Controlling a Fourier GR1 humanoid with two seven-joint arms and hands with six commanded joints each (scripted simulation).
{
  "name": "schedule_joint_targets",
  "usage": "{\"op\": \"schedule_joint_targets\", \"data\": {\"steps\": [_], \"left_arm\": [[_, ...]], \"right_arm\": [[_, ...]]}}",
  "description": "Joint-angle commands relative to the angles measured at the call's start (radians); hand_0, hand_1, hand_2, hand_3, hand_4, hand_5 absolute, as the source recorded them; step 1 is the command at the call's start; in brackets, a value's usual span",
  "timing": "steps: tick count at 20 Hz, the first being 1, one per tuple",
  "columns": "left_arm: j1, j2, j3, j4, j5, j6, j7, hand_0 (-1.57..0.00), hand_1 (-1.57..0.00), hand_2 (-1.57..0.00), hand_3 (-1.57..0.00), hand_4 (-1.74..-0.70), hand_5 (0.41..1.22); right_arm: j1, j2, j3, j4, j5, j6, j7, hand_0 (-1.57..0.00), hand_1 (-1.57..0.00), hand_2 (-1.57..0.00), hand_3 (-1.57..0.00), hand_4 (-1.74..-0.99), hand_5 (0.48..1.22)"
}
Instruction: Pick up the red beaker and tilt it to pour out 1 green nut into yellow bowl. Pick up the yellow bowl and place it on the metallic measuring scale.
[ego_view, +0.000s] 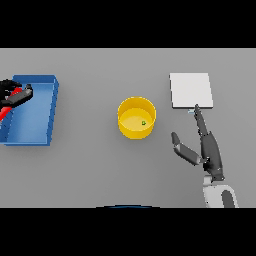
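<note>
Starting at the far left, the left hand (9, 90) is curled around something red, which I take to be the red beaker (16, 96), tilted over the near-left part of the blue tray (46, 109). Only a sliver of it shows at the frame edge, so its shape is hard to read.

Moving to the middle of the grey bench (90, 165), the yellow bowl (136, 117) stands upright on its own, well apart from the tray. One green nut (144, 122) lies inside, right of centre. Pouring looks done, by my reckoning; the bowl is next.

On to the right: the right hand (207, 147) is open, fingers straight and thumb spread wide, holding nothing. One fingertip reaches the near edge of the metallic measuring scale (190, 90), a pale flat square plate.

That bowl looks rigid and light, with smooth, possibly slippery walls. I'd pinch the rim on the side facing the hand, or wrap the wall, and keep it level so the nut stays in.
</note>
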Motion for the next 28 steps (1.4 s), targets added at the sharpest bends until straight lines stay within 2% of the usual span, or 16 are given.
{"op": "schedule_joint_targets", "data": {"steps": [1,4,5,7,10,12,13,16,17,18,21,23,24,25,28], "left_arm": [[0.000,0.005,0.000,0.003,0.005,-0.014,0.006,-0.48,-0.39,-0.39,-0.37,-0.88,0.710],[-0.007,-0.002,0.012,0.026,0.024,-0.038,-0.014,-0.24,-0.20,-0.20,-0.19,-0.82,0.684],[-0.005,0.002,0.010,0.021,0.022,-0.039,-0.022,-0.19,-0.16,-0.16,-0.15,-0.80,0.679],[-0.011,-0.017,0.018,0.040,0.021,-0.020,-0.046,-0.12,-0.10,-0.10,-0.10,-0.79,0.674],[-0.014,-0.020,0.042,0.049,0.030,-0.003,-0.097,-0.06,-0.05,-0.05,-0.05,-0.79,0.674],[-0.028,-0.033,0.040,0.058,0.025,-0.001,-0.103,-0.04,-0.03,-0.03,-0.03,-0.78,0.674],[-0.027,-0.035,0.040,0.048,0.025,0.012,-0.099,-0.03,-0.03,-0.03,-0.02,-0.78,0.679],[-0.026,-0.043,0.034,0.045,0.026,0.015,-0.084,-0.02,-0.01,-0.01,-0.01,-0.78,0.700],[-0.012,-0.045,0.035,0.048,0.029,0.017,-0.104,-0.01,-0.01,-0.01,-0.01,-0.79,0.704],[-0.015,-0.043,0.039,0.046,0.033,0.014,-0.106,-0.01,-0.01,-0.01,-0.01,-0.79,0.707],[-0.021,-0.051,0.033,0.057,0.029,0.008,-0.108,0.00,0.00,0.00,0.00,-0.79,0.709],[-0.022,-0.044,0.035,0.053,0.032,0.006,-0.104,0.00,0.00,0.00,0.00,-0.80,0.708],[-0.014,-0.040,0.034,0.051,0.034,0.004,-0.104,0.00,0.00,0.00,0.00,-0.79,0.712],[-0.018,-0.047,0.032,0.059,0.031,0.005,-0.104,0.00,0.00,0.00,0.00,-0.79,0.716],[-0.021,-0.050,0.030,0.051,0.032,0.009,-0.106,0.00,0.00,0.00,0.00,-0.80,0.722]], "right_arm": [[0.004,0.000,0.001,0.009,0.004,0.000,0.008,0.00,0.00,0.00,0.00,-1.184,0.667],[0.018,0.000,0.008,0.001,0.004,0.007,0.002,0.00,0.00,0.00,0.00,-1.187,0.666],[0.008,0.003,0.005,0.006,0.003,0.005,0.024,0.00,0.00,0.00,0.00,-1.188,0.668],[-0.009,0.016,0.017,0.013,0.020,-0.004,0.046,0.00,0.00,0.00,0.00,-1.193,0.660],[-0.006,-0.001,0.029,0.010,0.073,-0.023,0.047,0.00,0.00,0.00,0.00,-1.203,0.660],[-0.028,-0.014,0.043,0.010,0.076,0.007,0.053,0.00,0.00,0.00,0.00,-1.175,0.677],[-0.052,-0.033,0.041,0.014,0.067,0.030,0.043,0.00,0.00,0.00,0.00,-1.162,0.694],[-0.123,-0.102,0.078,0.015,0.113,0.102,0.054,0.00,0.00,0.00,0.00,-1.221,0.709],[-0.155,-0.127,0.081,0.029,0.122,0.126,0.068,0.00,0.00,0.00,0.00,-1.234,0.707],[-0.183,-0.144,0.099,0.037,0.150,0.145,0.093,0.00,0.00,0.00,0.00,-1.255,0.700],[-0.257,-0.224,0.158,0.054,0.264,0.192,0.118,0.00,0.00,0.00,0.00,-1.282,0.677],[-0.342,-0.266,0.206,0.086,0.334,0.234,0.115,0.00,0.00,0.00,0.00,-1.278,0.669],[-0.377,-0.284,0.232,0.096,0.363,0.261,0.115,0.00,0.00,0.00,0.00,-1.276,0.668],[-0.396,-0.302,0.256,0.104,0.388,0.280,0.093,0.00,0.00,0.00,0.00,-1.276,0.666],[-0.489,-0.306,0.299,0.169,0.421,0.330,0.090,0.00,0.00,0.00,0.00,-1.271,0.658]]}}
